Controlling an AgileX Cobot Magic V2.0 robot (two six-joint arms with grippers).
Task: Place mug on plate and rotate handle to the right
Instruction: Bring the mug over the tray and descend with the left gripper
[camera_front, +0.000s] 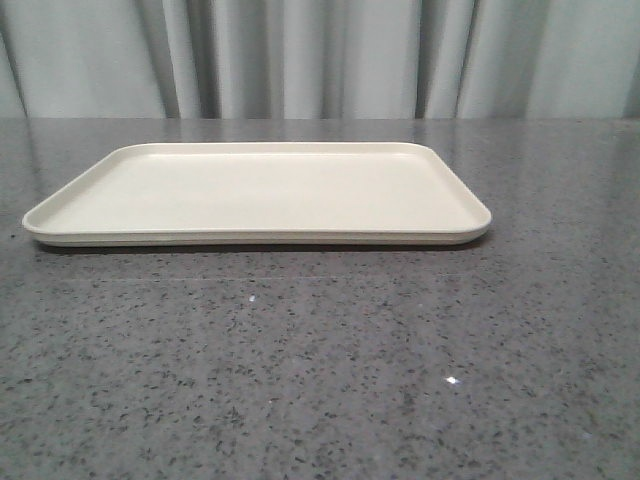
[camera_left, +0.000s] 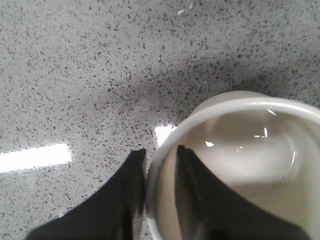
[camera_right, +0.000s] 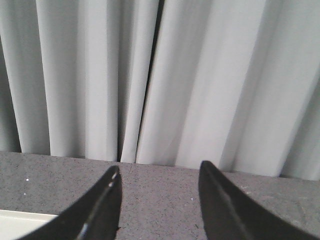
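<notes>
One mug (camera_left: 235, 170), lower right of left wrist view, rim pinched by left gripper (camera_left: 160, 152). Glossy, rigid, slippery, breakable. Right gripper (camera_right: 157, 200) apart, idle. Plate (camera_front: 258, 190) bare.

— Where does the plate (camera_front: 255, 192) lie?
— Flat on the tabletop (camera_front: 320, 370), toward the far side, left of centre, with a curtain (camera_front: 320, 55) hanging behind the far edge.
— And the mug (camera_left: 240, 170)?
— Out of the front view; the left wrist view shows its rim between the left claw (camera_left: 161, 159) fingers, one inside, one outside.
— The right claw (camera_right: 157, 180)?
— Parted, facing the curtain, a plate corner beside it.
</notes>
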